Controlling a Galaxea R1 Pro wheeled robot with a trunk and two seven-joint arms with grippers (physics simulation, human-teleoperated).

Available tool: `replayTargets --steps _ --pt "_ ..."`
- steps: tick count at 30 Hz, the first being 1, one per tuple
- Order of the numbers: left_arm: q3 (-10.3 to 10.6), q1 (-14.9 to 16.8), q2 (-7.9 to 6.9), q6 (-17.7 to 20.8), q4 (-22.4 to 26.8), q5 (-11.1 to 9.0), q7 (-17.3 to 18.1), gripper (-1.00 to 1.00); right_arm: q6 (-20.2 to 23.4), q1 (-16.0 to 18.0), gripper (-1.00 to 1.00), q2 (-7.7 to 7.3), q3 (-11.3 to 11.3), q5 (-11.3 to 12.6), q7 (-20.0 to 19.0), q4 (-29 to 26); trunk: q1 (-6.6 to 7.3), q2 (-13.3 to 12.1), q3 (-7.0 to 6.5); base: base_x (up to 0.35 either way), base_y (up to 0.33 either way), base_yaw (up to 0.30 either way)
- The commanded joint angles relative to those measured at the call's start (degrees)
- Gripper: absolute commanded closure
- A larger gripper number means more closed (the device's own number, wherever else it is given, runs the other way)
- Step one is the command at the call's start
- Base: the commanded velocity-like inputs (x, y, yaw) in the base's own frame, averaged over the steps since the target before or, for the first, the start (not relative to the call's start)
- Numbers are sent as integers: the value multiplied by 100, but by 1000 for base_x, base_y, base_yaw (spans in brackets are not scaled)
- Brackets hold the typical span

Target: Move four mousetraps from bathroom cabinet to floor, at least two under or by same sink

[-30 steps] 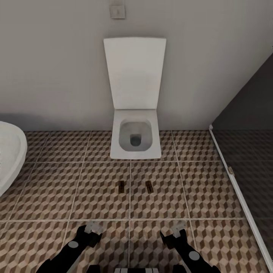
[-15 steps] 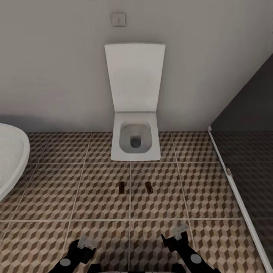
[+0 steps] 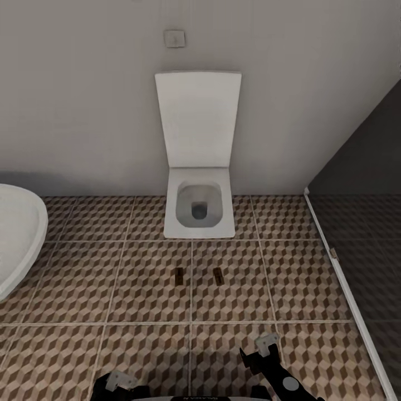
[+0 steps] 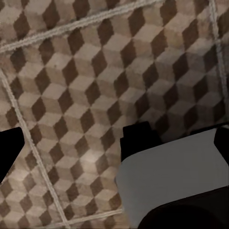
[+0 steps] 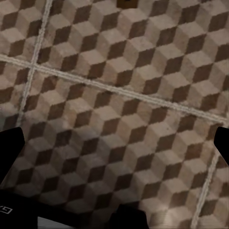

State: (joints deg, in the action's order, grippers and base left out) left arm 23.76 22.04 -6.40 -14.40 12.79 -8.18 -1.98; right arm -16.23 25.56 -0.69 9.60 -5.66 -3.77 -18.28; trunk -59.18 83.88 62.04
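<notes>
Two small brown wooden mousetraps point(image 3: 179, 275) point(image 3: 218, 274) noted on the cube-patterned tiled bathroom floor point(image 3: 139, 289), before the white square toilet point(image 3: 199, 210) | left gripper point(image 3: 120, 381) and right gripper point(image 3: 266, 346) judged open, empty | step: placing; next calls for fetching remaining traps, siting two by a sink.

White toilet point(image 3: 198, 206), lid up; bathtub point(image 3: 16, 239); wall switch point(image 3: 174, 38).

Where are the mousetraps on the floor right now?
In the head view, two mousetraps lie side by side but apart on the bathroom floor, in front of the white toilet, one on each side of a grout line.
</notes>
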Motion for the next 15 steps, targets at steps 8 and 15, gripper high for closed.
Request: replayTargets --steps 8,15 --pt "50 2 13 -179 -181 -319 -15 -100 -279 2 -100 0 -19 -58 -3 158 176 -321 -142 0 0 0" --pt "50 2 11 -193 -204 -379 -13 -100 -315 2 -100 1 -19 -58 -2 191 330 -602 -268 0 0 0"
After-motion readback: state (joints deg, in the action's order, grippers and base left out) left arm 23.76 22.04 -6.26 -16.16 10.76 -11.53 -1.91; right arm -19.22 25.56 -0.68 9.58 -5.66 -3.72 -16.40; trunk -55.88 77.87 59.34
